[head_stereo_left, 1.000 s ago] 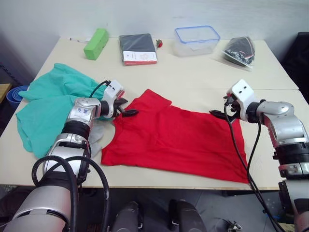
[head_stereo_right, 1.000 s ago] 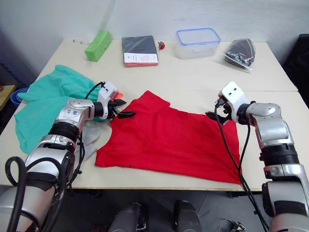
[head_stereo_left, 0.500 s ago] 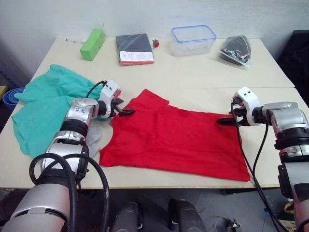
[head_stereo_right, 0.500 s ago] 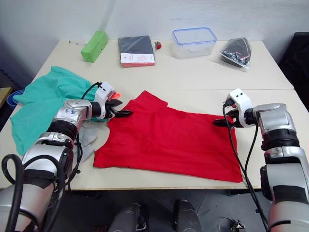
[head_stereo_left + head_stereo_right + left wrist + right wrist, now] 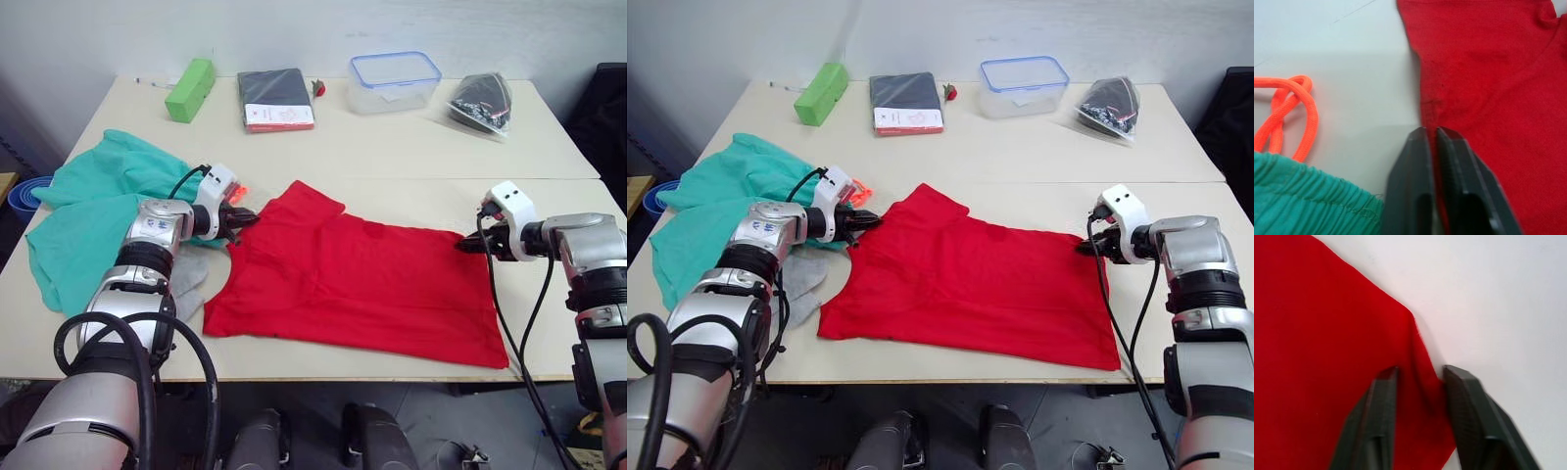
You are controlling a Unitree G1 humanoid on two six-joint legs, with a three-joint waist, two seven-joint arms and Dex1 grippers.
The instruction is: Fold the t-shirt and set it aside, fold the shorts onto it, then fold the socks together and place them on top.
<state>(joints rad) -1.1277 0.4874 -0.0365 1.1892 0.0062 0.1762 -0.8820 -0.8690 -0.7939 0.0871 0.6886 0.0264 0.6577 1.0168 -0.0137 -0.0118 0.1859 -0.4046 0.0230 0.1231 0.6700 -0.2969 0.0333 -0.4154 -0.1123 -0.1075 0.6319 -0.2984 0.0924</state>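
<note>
The table (image 5: pixel 392 157) is a light beige surface that carries all items. The t-shirt (image 5: pixel 362 289) lies spread flat across the near centre of the table, with one sleeve pointing toward the far side. The shorts (image 5: pixel 93 220) lie bunched at the left side of the table, with part of the fabric hanging over the left edge. The orange drawstring (image 5: pixel 1288 115) of the shorts rests on bare table just beside the t-shirt edge, without touching it. The socks (image 5: pixel 189 284) lie between the shorts and the left edge of the t-shirt, partly covered by the left forearm.

At the far side of the table stand, from left to right, a green block (image 5: pixel 192 75), a dark booklet (image 5: pixel 278 98), a clear container with a blue rim (image 5: pixel 396 82) and a clear bag of dark parts (image 5: pixel 482 101).

The left gripper (image 5: pixel 1432 139) is at the left edge of the t-shirt, near the sleeve seam. Its fingers (image 5: pixel 1413 171) are pressed together with a thin fold of red fabric pinched between them.

The right gripper (image 5: pixel 1419 377) is at the far right corner of the t-shirt. Its fingers (image 5: pixel 1464 396) stand apart, one on each side of a raised ridge of fabric, and are not clamped on it.
</note>
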